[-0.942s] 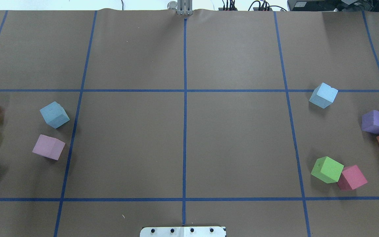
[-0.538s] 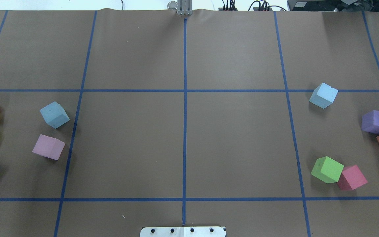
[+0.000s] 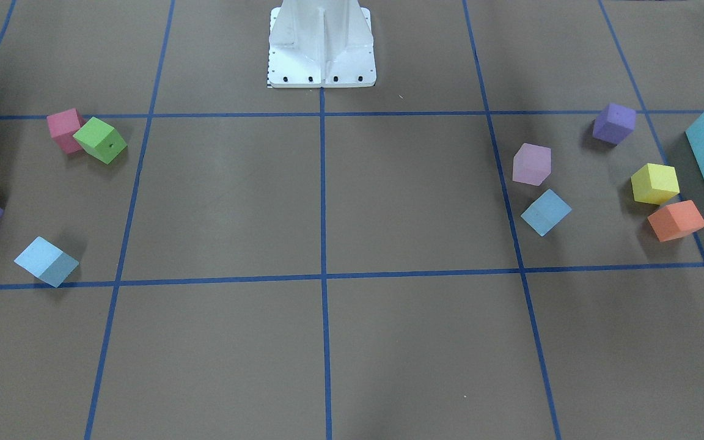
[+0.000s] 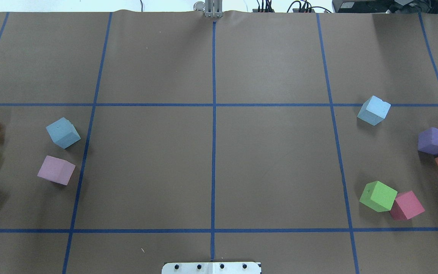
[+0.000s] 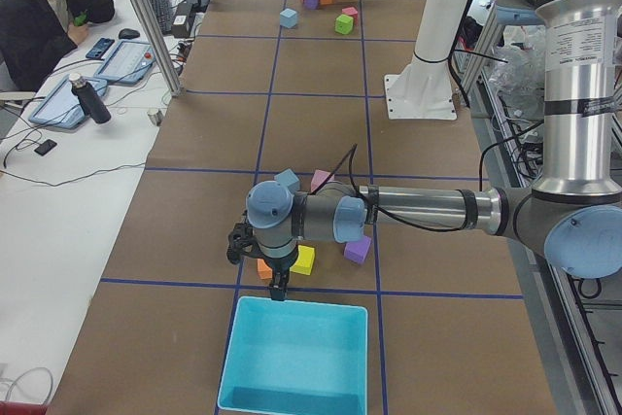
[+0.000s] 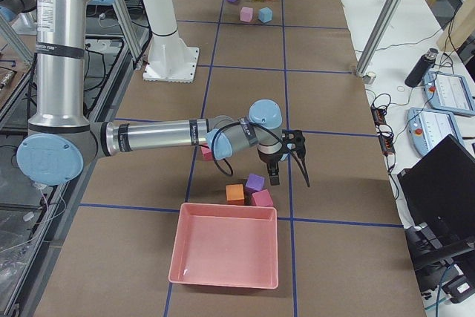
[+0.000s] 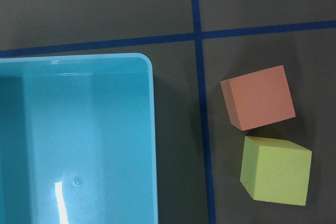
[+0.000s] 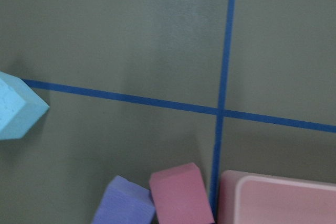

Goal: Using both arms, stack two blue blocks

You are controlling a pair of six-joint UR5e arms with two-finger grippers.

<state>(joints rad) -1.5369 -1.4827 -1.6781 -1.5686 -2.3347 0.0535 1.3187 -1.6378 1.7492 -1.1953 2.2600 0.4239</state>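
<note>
One blue block (image 4: 63,132) at nine o'clock on the desk (image 4: 211,163), second blue block (image 4: 373,110) at three o'clock, well apart — left fingers (image 5: 280,287) and right fingers (image 6: 273,178): cannot tell if spread.

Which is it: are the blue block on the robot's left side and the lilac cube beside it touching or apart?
Apart. The overhead view shows a strip of bare table between the blue block and the lilac cube.

Even, diffuse overhead light; shadows soft, short. White glare streak on turquoise box (image 7: 94,129) floor, left wrist view. Right wrist view dimmer, soft-focused; blue block (image 8: 16,111) edges blurred.
</note>
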